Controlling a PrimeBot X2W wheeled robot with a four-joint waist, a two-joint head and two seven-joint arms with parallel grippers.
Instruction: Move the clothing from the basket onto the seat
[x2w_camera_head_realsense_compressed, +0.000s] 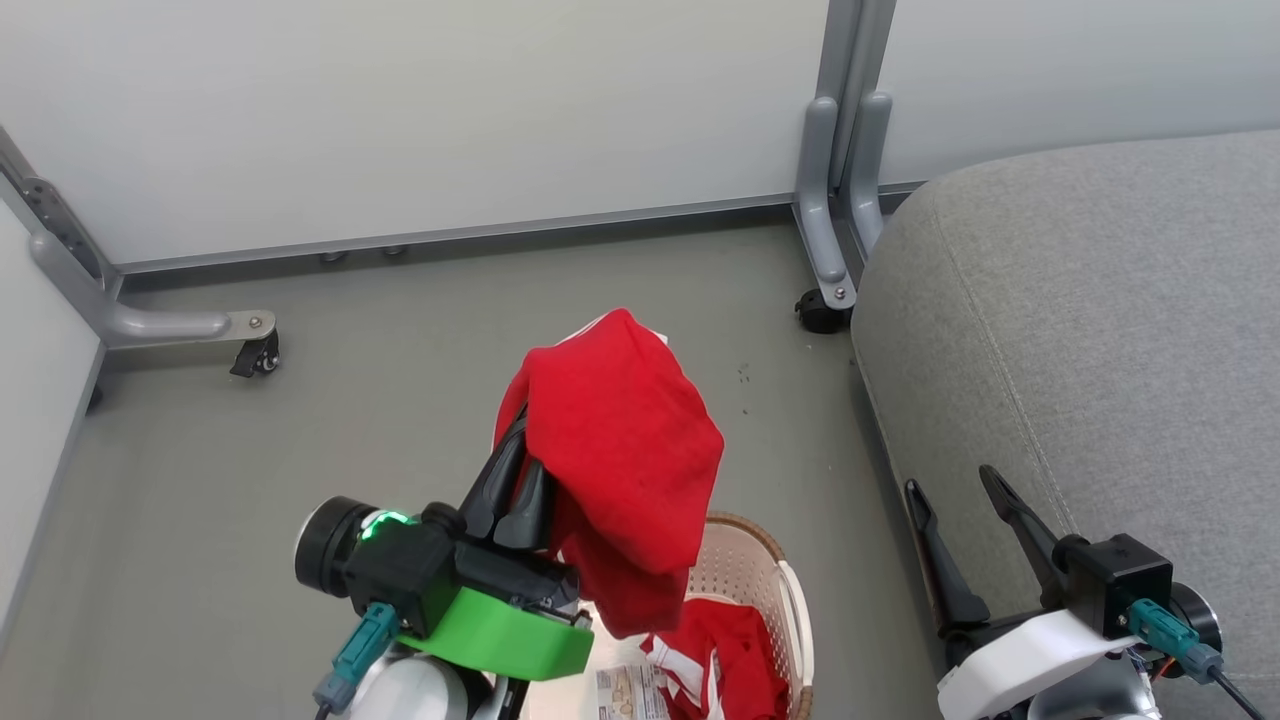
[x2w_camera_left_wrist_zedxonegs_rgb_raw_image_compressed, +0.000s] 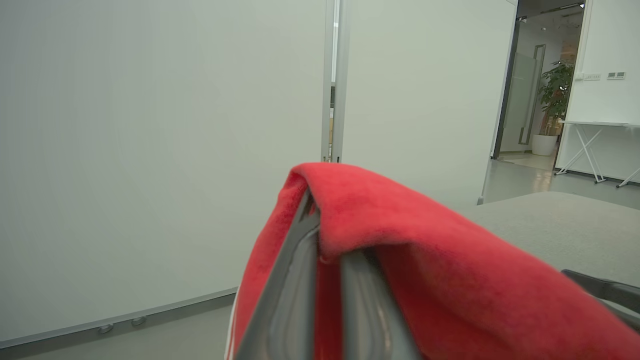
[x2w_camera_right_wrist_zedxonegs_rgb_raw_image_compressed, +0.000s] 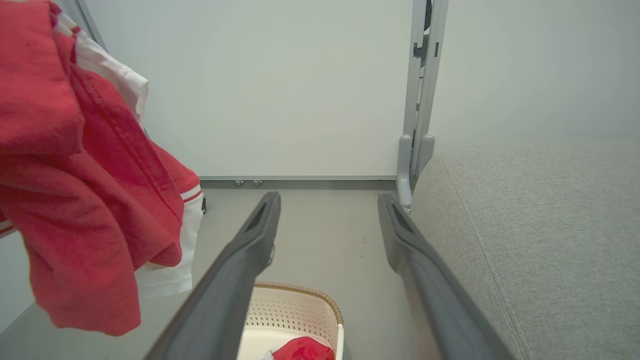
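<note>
Red soft cloth with white trim - the garment (x2w_camera_head_realsense_compressed: 620, 450) hangs bunched from the left gripper (x2w_camera_head_realsense_compressed: 520, 445), whose two fingers stand close together, clamped on a fold of it. The cloth drapes over the fingertips and down the right side of them. It hangs in the air above the basket (x2w_camera_head_realsense_compressed: 745, 575), left of the seat (x2w_camera_head_realsense_compressed: 1080, 330) and clear of it. The right wrist view shows its white cuff and stripes. More red clothing (x2w_camera_head_realsense_compressed: 730, 650) with white stripes lies crumpled in the basket, beside a paper label (x2w_camera_head_realsense_compressed: 630, 690) on the bottom.

The left fingertips are buried under the cloth. The basket is cut off by the lower edge and partly covered by the left arm, so I cannot tell how many pieces lie in it; the label's print is too small to read.

The right gripper (x2w_camera_head_realsense_compressed: 948, 480) is low at the seat's edge, fingers spread apart and empty.

The floor (x2w_camera_head_realsense_compressed: 400, 400) is smooth grey. Pale partitions (x2w_camera_head_realsense_compressed: 400, 120) on grey metal feet with castors (x2w_camera_head_realsense_compressed: 258, 358) stand behind - past them, in the left wrist view, are a plant (x2w_camera_left_wrist_zedxonegs_rgb_raw_image_compressed: 555, 95) and a white table (x2w_camera_left_wrist_zedxonegs_rgb_raw_image_compressed: 595, 125).
</note>
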